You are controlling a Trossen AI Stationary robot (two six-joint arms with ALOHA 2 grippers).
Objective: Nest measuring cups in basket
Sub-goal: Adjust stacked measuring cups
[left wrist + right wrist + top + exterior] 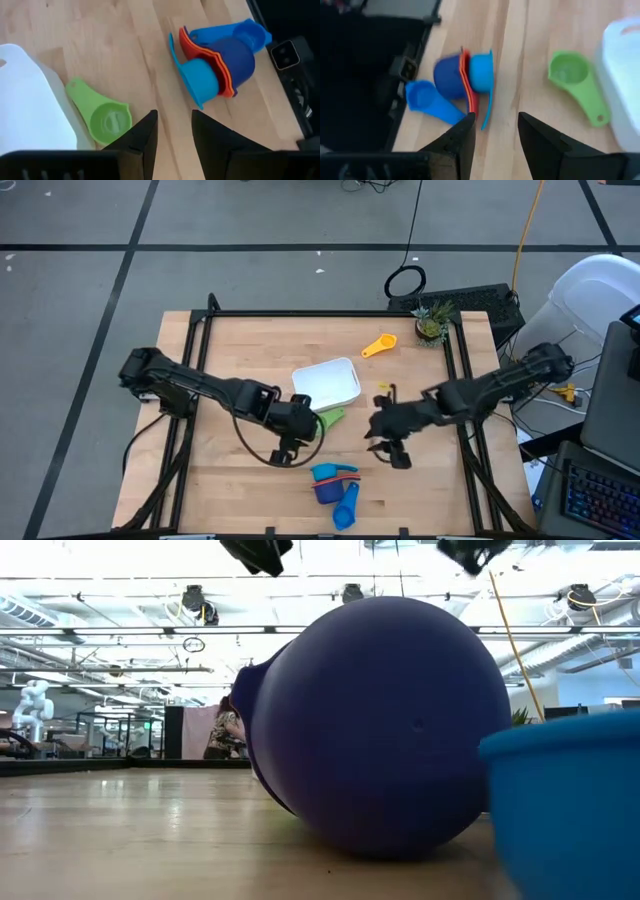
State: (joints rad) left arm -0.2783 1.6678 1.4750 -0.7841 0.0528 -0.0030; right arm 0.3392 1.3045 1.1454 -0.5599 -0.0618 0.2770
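Overhead, the left gripper (292, 442) and right gripper (385, 442) hover above the table (240, 490), jaws slightly spread, holding nothing.

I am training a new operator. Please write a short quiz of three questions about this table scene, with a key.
1. True or false: the green measuring cup lies inside the white basket.
2. Which measuring cup lies alone near the potted plant? A) dark blue B) yellow C) green
3. Fill in: both the left gripper and the right gripper have their fingers ____, holding nothing.

Key:
1. False; it lies on the table beside the basket.
2. B, the yellow measuring cup.
3. Open.
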